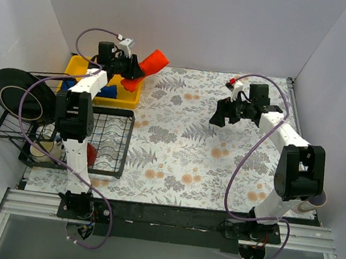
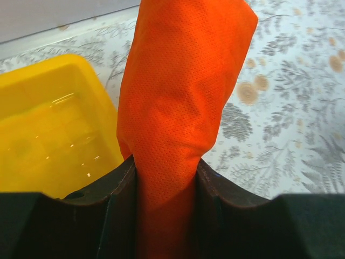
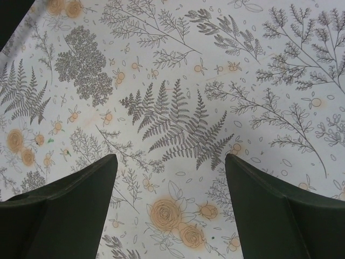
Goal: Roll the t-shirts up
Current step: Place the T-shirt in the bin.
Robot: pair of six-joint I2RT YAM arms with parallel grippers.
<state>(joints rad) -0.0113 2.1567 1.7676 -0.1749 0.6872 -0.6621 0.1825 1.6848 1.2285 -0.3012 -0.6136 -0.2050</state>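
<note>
Left hand (image 2: 166,183): I'm clamping the orange-red t-shirt (image 2: 183,91).
Right hand (image 3: 170,167): I'm holding it open, empty.
Risk: cloth may be slipping free and unrolling by the yellow bin (image 2: 48,124).

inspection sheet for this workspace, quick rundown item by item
surface: floral tablecloth, lying flat
job's things: orange t-shirt bunched, held up at the edge of the yellow bin; blue t-shirt inside the bin
clutter: black wire rack with a red bowl in it; round black dish at its left end
grippers: left gripper shut on the orange t-shirt; right gripper open above the tablecloth, holding nothing
cables: purple cable looping along each arm, not touching the t-shirts
surroundings: white walls on three sides
</note>
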